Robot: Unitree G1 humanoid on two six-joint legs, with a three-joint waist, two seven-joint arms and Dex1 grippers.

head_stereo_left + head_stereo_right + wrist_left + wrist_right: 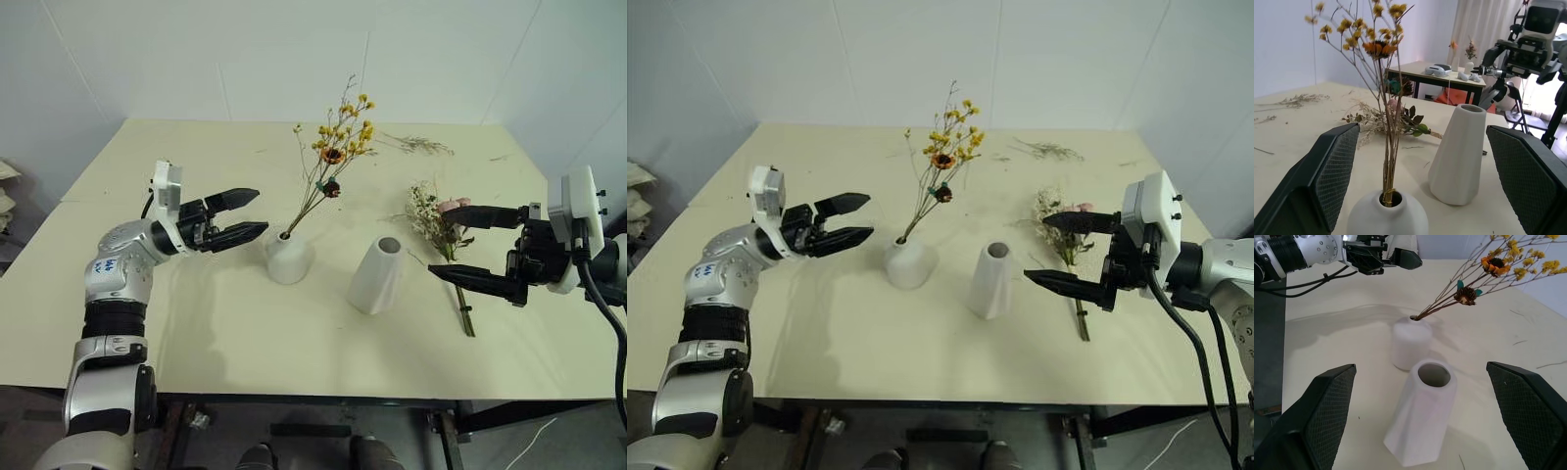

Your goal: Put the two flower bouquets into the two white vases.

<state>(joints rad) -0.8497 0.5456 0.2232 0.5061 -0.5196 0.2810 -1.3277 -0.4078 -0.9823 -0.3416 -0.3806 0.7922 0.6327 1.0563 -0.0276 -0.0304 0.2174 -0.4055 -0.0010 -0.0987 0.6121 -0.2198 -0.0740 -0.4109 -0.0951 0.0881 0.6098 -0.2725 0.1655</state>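
Yellow bouquet [338, 137] stands in round vase [289, 257], just beyond the left gripper [240, 217], fingers wide, empty. Pink bouquet [439, 220] lies on counter [196, 333] under right gripper [468, 248], fingers wide, empty. Next, by my reading: grasp its stem, carry it to the cone vase [377, 276].

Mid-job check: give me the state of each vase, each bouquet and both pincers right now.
Round vase: upright, holds the yellow bouquet.
Yellow bouquet: stems in the round vase, leaning.
Cone vase: upright, empty.
Pink bouquet: lying flat on the table, beside the cone vase.
Left pincer: open, holding nothing, beside the round vase.
Right pincer: open, holding nothing, above the pink bouquet.
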